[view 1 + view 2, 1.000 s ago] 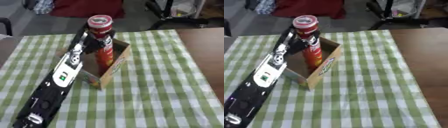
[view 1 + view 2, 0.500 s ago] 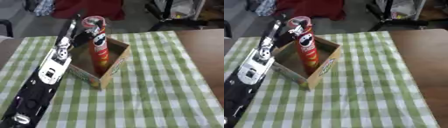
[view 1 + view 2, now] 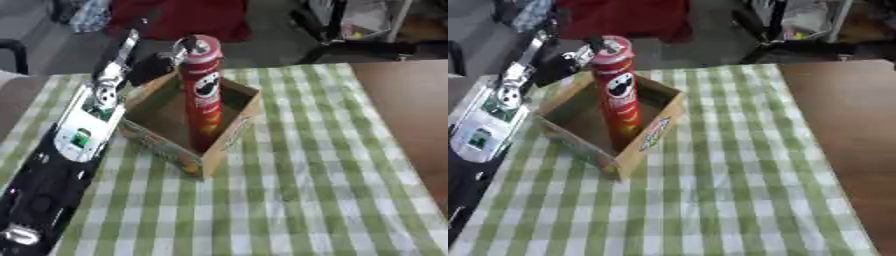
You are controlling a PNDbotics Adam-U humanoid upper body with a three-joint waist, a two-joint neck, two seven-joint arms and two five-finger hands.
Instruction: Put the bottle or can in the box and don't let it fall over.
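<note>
Left eye view: the tall red can stands upright inside the cardboard box on the green checked cloth. Left hand sits beside the can's top; whether its fingers grip I cannot tell. Placement looks done; moving clear of the can remains.

The tall can is red, with a white and black face mark in its middle, yellow near the bottom and a pale lid. The box is brown cardboard; its near outer wall has red, green and yellow print. The tablecloth has a green and white check pattern. On the right the bare table is dark brown. The left arm is black with white and silver panels and a small green mark.
</note>
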